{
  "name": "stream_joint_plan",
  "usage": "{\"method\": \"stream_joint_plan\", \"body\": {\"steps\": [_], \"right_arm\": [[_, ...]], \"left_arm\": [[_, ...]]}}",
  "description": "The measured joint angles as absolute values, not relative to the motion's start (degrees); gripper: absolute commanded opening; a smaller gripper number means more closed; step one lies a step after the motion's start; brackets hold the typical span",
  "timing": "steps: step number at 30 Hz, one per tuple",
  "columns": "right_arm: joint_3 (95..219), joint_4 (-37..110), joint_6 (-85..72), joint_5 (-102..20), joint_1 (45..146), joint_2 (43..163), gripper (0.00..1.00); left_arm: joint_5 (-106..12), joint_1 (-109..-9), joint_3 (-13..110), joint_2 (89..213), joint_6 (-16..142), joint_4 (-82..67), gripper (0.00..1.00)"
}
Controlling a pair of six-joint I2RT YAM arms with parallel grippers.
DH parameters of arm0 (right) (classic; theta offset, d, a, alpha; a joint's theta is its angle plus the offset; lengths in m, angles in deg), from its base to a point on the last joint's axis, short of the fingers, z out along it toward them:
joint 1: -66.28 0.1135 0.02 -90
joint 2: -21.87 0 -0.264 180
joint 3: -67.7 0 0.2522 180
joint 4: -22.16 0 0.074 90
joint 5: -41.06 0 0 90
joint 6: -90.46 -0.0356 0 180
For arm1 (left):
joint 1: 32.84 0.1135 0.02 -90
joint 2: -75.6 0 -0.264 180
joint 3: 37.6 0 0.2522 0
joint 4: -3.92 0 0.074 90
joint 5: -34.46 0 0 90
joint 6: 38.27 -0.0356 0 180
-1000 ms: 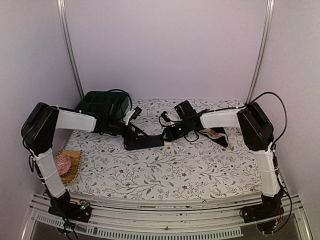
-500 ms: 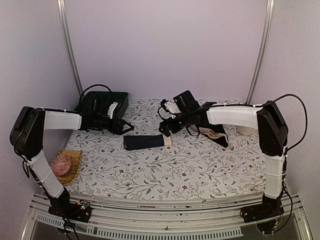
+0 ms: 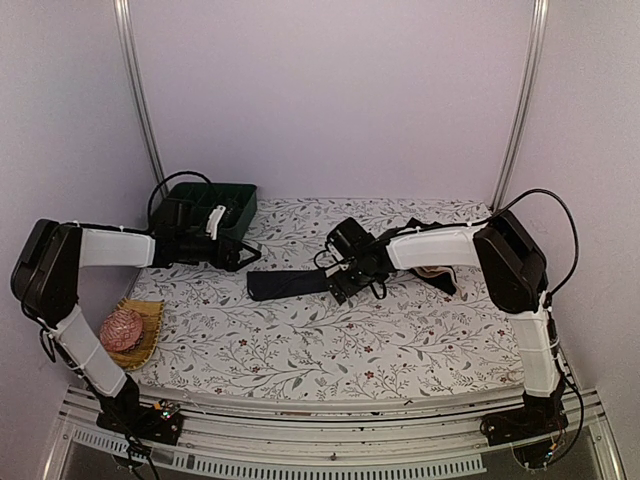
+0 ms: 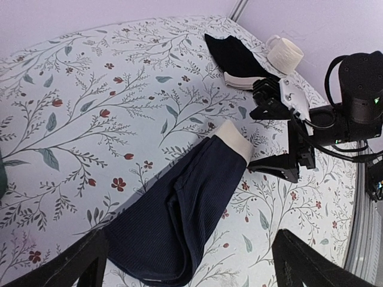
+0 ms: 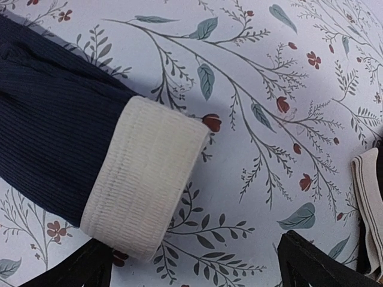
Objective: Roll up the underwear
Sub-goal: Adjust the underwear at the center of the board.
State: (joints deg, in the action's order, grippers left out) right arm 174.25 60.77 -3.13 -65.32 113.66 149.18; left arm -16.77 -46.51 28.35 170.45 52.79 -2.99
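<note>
A dark navy underwear lies folded lengthwise in mid-table, its cream ribbed waistband at the right end. In the left wrist view the navy underwear fills the space between my spread fingers. My left gripper is open just left of the garment and touches nothing. My right gripper is open, low over the cloth, beside the waistband. The waistband's lower corner reaches toward its left finger; the rest of the gap shows bare table. More underwear, black and cream, lies piled behind the right arm.
A dark green compartment tray stands at the back left, close behind my left wrist. A pink knitted ball rests on a woven dish at the left edge. A white cylinder sits near the far right pile.
The right gripper let go of the navy underwear. The left arm pulled back toward the tray. The right one rose, then came down again beside the waistband, jaws wide.
</note>
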Motion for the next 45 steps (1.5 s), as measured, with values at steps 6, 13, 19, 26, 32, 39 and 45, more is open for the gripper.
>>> {"method": "stream_joint_plan", "body": {"steps": [6,13,19,26,32,39,45], "right_arm": [[175.4,62.4,-4.2,-69.8,113.9,149.4,0.99],[177.0,63.0,-3.2,-72.4,113.8,150.2,0.99],[185.6,62.3,-1.7,-72.4,113.1,156.7,0.99],[192.1,62.8,-2.3,-72.5,108.8,160.8,0.99],[189.1,62.5,-3.3,-72.4,105.7,158.9,0.99],[175.6,63.1,-4.3,-71.7,107.1,145.2,0.99],[167.6,61.4,-5.8,-71.6,108.4,133.0,0.99]], "left_arm": [[-16.7,-46.1,28.0,170.5,52.9,-2.4,0.98],[-16.8,-46.0,28.0,170.5,53.1,-2.0,0.98],[-19.4,-46.0,29.6,172.7,52.8,-3.5,0.99],[-21.9,-46.0,34.2,179.7,52.6,-6.8,0.98],[-24.2,-46.0,35.8,182.6,52.6,-9.9,0.98],[-23.3,-47.2,37.7,184.9,51.3,-12.7,0.98],[-21.8,-50.6,39.1,187.7,49.7,-16.2,0.98]]}}
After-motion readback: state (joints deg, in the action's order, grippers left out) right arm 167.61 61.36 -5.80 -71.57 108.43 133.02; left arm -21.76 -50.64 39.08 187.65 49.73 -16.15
